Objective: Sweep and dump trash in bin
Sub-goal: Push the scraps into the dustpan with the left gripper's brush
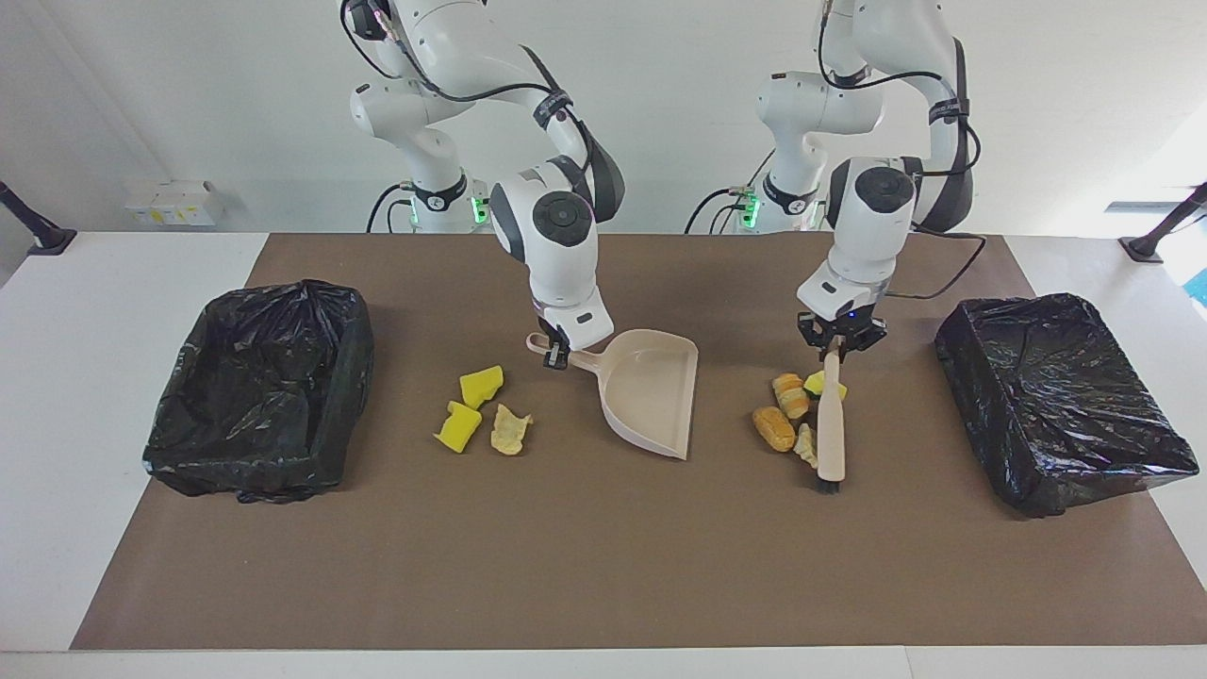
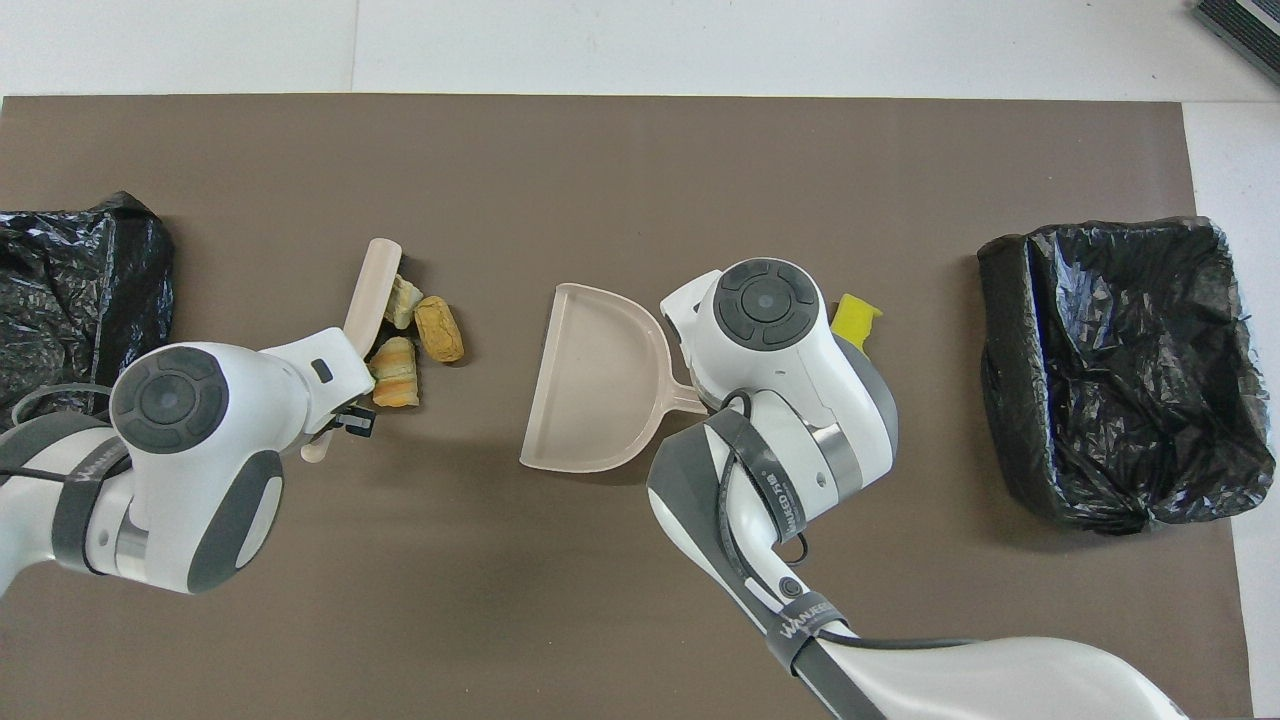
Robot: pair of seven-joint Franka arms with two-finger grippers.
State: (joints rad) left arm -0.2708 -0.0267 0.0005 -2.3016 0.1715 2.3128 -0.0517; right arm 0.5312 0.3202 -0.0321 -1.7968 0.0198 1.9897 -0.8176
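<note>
My right gripper (image 1: pixel 558 356) is shut on the handle of the beige dustpan (image 1: pixel 651 391) (image 2: pixel 600 375), which rests on the mat with its mouth toward the left arm's end. My left gripper (image 1: pixel 834 345) is shut on the handle of the beige brush (image 1: pixel 830 434) (image 2: pixel 372 285), bristles down on the mat. The brush presses against one pile of trash: bread pieces (image 1: pixel 775 427) (image 2: pixel 439 328) and a yellow sponge chunk (image 1: pixel 822 384). More trash, two yellow sponge chunks (image 1: pixel 481 385) and a bread piece (image 1: pixel 510 429), lies beside the dustpan handle toward the right arm's end.
A black-lined bin (image 1: pixel 1056 396) (image 2: pixel 70 290) stands at the left arm's end of the brown mat. A second one (image 1: pixel 259 387) (image 2: pixel 1110 370) stands at the right arm's end. The right arm hides most of the second trash group from overhead.
</note>
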